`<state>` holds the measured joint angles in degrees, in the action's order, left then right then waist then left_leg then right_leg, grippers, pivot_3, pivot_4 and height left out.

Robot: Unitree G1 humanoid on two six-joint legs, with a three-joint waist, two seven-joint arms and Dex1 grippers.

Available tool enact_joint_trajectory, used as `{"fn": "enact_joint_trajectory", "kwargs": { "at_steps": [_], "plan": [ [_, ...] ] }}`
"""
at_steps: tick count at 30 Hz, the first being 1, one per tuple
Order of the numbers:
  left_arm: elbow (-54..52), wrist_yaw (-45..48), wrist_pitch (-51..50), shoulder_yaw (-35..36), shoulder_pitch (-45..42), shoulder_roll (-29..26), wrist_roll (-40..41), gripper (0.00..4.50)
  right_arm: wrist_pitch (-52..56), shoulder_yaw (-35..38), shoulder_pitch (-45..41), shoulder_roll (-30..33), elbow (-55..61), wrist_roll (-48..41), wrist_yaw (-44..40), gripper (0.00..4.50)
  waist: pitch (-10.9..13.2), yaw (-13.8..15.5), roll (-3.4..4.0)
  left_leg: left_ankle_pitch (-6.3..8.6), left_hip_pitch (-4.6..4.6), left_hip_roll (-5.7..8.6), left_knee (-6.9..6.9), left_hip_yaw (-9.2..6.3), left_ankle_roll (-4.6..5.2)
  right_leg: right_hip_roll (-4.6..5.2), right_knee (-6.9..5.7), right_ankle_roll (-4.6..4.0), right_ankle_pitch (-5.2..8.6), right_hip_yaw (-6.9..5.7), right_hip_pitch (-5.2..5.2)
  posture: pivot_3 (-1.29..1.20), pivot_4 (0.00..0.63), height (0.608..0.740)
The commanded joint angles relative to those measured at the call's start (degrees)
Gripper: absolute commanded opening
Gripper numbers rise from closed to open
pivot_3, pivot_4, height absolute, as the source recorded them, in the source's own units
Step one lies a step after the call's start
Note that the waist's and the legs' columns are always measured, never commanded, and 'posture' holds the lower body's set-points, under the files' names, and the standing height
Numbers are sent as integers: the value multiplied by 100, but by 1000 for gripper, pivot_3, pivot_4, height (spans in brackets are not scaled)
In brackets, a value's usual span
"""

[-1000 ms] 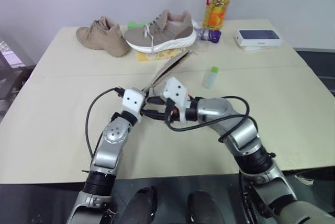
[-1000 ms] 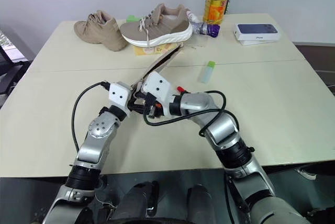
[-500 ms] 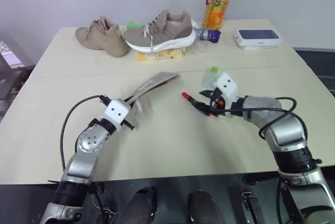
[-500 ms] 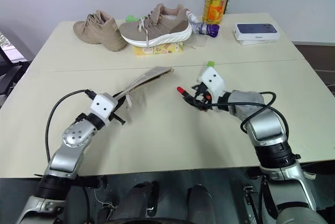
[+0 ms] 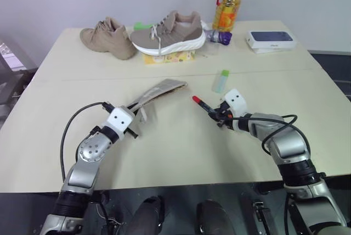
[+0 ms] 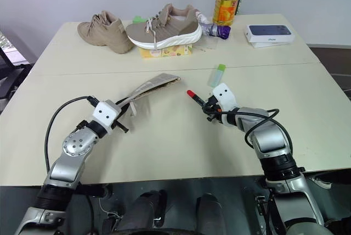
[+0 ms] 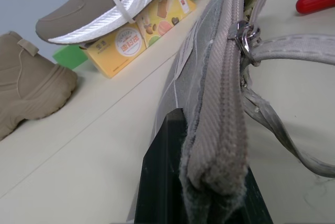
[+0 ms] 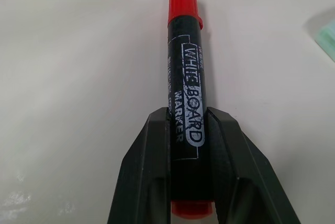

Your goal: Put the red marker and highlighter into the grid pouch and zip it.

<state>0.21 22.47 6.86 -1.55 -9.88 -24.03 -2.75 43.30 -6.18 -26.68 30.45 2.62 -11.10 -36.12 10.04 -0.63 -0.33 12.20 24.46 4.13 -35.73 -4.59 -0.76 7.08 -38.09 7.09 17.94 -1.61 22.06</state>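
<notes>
The grid pouch (image 5: 160, 89), grey fabric with a zipper along its edge, slants up off the table at centre left. My left gripper (image 5: 133, 125) is shut on its near end; in the left wrist view the pouch (image 7: 220, 77) sits between the black fingers (image 7: 165, 182), and its far end gapes on a pale lining. The red marker (image 5: 203, 105) lies low over the table at centre, red cap pointing towards the pouch. My right gripper (image 5: 218, 116) is shut on its black barrel (image 8: 186, 77). The highlighter (image 5: 221, 80) lies just beyond the marker, untouched.
At the table's far side lie two tan shoes (image 5: 164, 31) (image 5: 107, 37), one resting on a yellow box (image 5: 167, 56). Right of them are an oil bottle (image 5: 229, 1), a small purple-capped bottle (image 5: 216, 36) and a white box (image 5: 270, 39).
The two grippers, close together at the pouch a second ago, have parted. The left went left with the pouch. The right swung right and down and closed on the red marker.
</notes>
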Motion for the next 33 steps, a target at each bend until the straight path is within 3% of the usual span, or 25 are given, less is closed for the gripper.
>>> {"fn": "enact_joint_trajectory", "kwargs": {
  "at_steps": [1, 4, 8, 33],
  "plan": [
    [-20, -20, 102, 20, -75, 7, -20, 0, -845, -74, -62, 397, 352, 273, -295, 409, 1, 6, 1, 0, 0, 0, 0, 0, 0, 0, 0, 0, 0, 0, 1, 0, 150, 739],
    [10, 12, 99, 43, -118, -4, -13, 0, -1745, -53, -84, 922, 644, 328, -889, 409, 1, 6, 2, 0, 2, 2, -2, 2, 0, 1, 1, 0, 0, 0, 2, 0, 150, 739],
    [34, 51, 135, 38, -123, -5, -8, 0, -1995, 97, -126, 1136, 717, 207, -1153, 409, 0, -8, 0, 0, 0, -2, -1, 1, 0, -4, 0, 1, 0, -3, -2, 0, 150, 739],
    [-238, 270, 115, -177, -128, 201, 30, 0, -2310, -254, -298, 881, 688, 528, -1296, 409, 1, 7, 0, 0, 1, -2, -12, -1, 0, -2, 1, 0, 0, -3, -6, 0, 150, 739]
  ]
}}
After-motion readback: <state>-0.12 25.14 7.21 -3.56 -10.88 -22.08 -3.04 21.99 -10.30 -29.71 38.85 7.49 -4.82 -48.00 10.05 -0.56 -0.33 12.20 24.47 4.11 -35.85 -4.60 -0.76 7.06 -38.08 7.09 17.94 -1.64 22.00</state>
